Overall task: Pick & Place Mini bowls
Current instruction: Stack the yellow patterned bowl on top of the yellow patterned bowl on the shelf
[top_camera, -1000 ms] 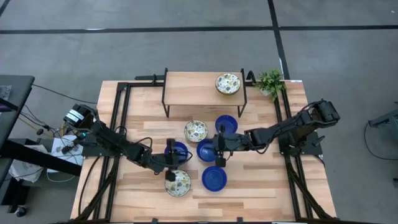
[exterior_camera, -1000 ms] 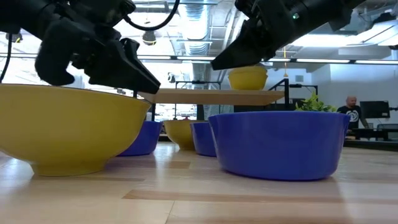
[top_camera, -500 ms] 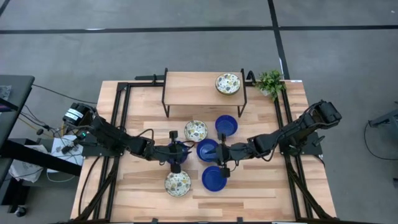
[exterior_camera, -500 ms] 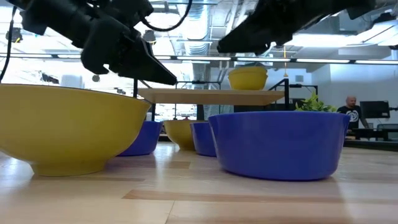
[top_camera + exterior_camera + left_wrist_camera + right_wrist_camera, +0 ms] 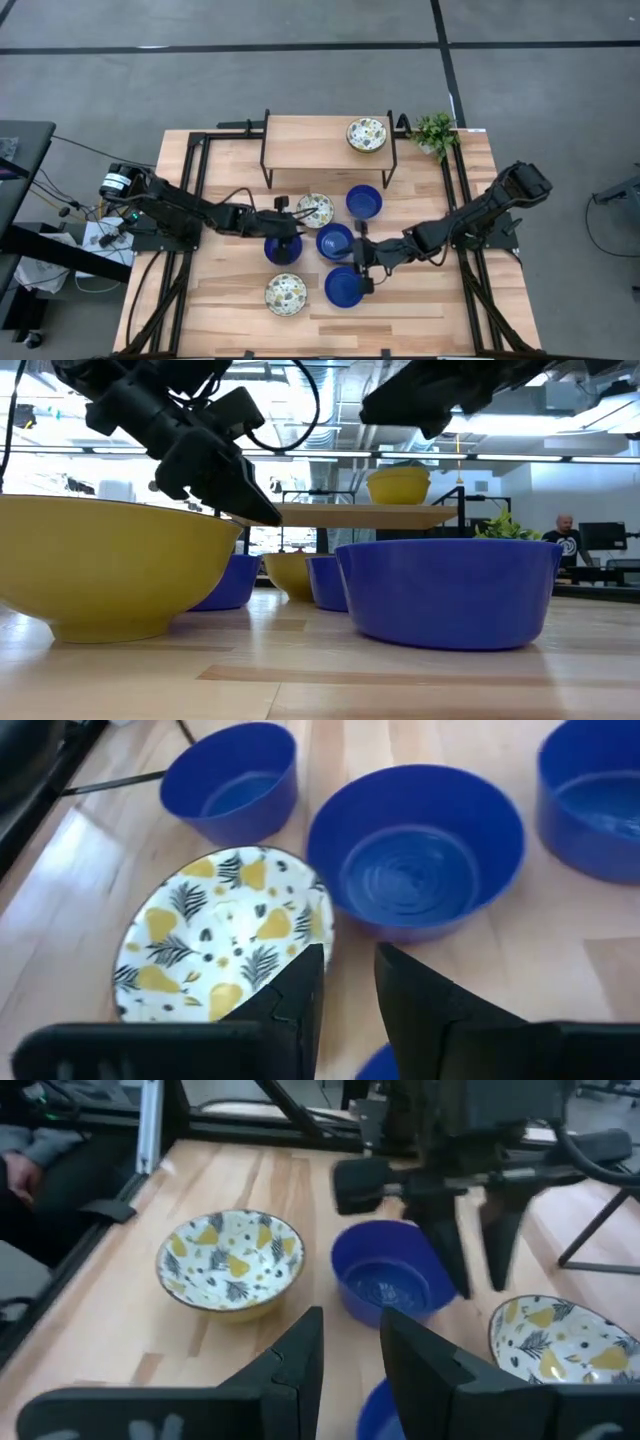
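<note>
cobalt blue bowls (image 5: 344, 287), yellow-leaf-patterned white bowls (image 5: 286, 294)

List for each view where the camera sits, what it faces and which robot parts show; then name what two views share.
High view: above the table, looking straight down; both arms, left pincer and right pincer show.
Low view: at tabletop height, looking level across; arms enter from above.
Left wrist view: on the left arm, facing a patterned bowl; its open fingers show.
Right wrist view: on the right arm, facing a blue bowl; its fingers and the left pincer show.
Shared: both wrist views show that patterned bowl.
</note>
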`<state>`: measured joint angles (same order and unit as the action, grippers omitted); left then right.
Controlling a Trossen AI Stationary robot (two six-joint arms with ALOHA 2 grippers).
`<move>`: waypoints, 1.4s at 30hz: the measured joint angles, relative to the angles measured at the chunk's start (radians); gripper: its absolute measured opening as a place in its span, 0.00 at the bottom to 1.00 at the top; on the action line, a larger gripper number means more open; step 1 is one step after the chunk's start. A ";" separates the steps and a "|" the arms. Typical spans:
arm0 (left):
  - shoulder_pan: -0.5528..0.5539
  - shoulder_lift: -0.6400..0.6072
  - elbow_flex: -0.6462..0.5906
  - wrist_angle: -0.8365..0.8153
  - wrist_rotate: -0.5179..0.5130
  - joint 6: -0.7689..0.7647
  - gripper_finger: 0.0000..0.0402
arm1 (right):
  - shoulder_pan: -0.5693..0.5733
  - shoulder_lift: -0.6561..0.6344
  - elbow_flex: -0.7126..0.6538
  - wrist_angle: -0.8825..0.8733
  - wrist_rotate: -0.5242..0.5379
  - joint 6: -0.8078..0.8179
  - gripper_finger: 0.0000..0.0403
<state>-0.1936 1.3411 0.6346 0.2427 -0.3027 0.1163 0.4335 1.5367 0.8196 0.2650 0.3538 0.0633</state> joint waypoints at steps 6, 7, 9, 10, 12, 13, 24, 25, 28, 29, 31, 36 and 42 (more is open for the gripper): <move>0.038 0.000 0.000 0.004 0.003 0.015 0.23 | 0.029 -0.052 0.000 -0.048 0.000 0.071 0.23; 0.048 0.000 0.001 0.004 0.003 0.016 0.23 | 0.034 -0.058 0.000 -0.060 0.000 0.078 0.23; 0.066 0.000 0.002 0.004 0.002 0.017 0.23 | 0.041 -0.070 0.000 -0.086 0.000 0.099 0.23; 0.074 0.000 0.002 0.004 0.001 0.017 0.23 | 0.045 -0.074 0.000 -0.100 0.001 0.110 0.23; 0.088 0.000 0.002 -0.001 0.000 0.018 0.23 | 0.051 -0.079 0.000 -0.136 0.015 0.128 0.23; 0.091 0.000 0.002 -0.002 0.000 0.018 0.23 | 0.053 -0.080 0.000 -0.152 0.018 0.139 0.23; 0.093 0.000 -0.015 -0.041 0.157 0.089 0.23 | 0.049 -0.079 0.000 -0.240 0.048 0.183 0.23; 0.093 0.001 -0.021 -0.046 0.153 0.090 0.23 | 0.049 -0.079 0.000 -0.240 0.049 0.183 0.23; 0.093 0.001 -0.026 -0.040 0.127 0.115 0.23 | 0.042 -0.079 0.000 -0.238 0.048 0.183 0.23; 0.093 0.001 -0.026 -0.038 0.126 0.123 0.23 | 0.042 -0.079 0.000 -0.237 0.048 0.183 0.23; 0.089 0.001 -0.026 -0.029 0.123 0.136 0.23 | 0.038 -0.079 0.000 -0.236 0.049 0.183 0.23; 0.082 0.001 -0.026 0.009 0.129 0.192 0.23 | 0.027 -0.079 0.000 -0.236 0.048 0.182 0.23; 0.085 0.001 -0.026 0.046 0.052 0.202 0.23 | 0.029 -0.078 0.000 -0.236 0.045 0.182 0.23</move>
<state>-0.1084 1.3422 0.6086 0.2891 -0.2508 0.3183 0.4628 1.4582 0.8196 0.0288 0.3991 0.2455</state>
